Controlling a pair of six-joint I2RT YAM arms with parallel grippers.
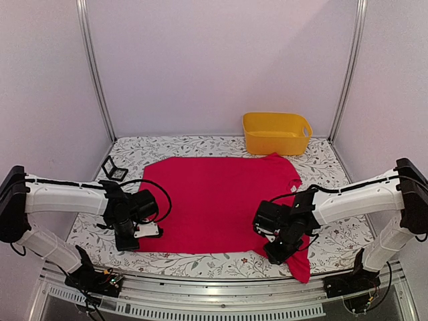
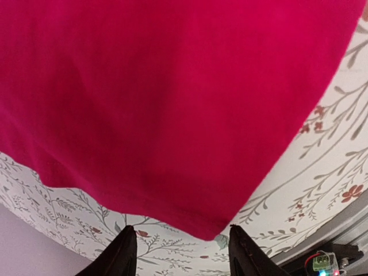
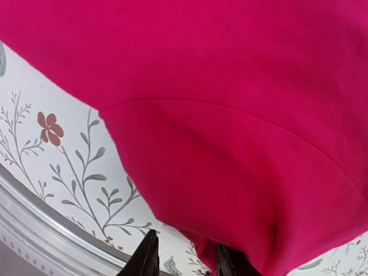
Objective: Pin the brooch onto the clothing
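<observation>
Dark fingers [image 2: 123, 253] of the left gripper [image 2: 181, 230] stand spread, gripping nothing, with the near left corner of the clothing [image 1: 214, 200] just ahead of the gap. Over on the other side, the right gripper [image 3: 187, 242] has its jaws apart too (narrower than its neighbour's), and a fold of red-pink fabric runs down between them; from where I stand I can't tell if either finger touches it. Both grippers sit low at the shirt's near hem, well apart from each other. The shirt lies spread flat on the floral tablecloth [image 1: 321, 167], its near right part spilling over the table's front edge. Beyond it a yellow basket [image 1: 274, 142] stands at the back, and a small dark square thing [image 1: 115, 168] lies off the shirt's far left corner.
</observation>
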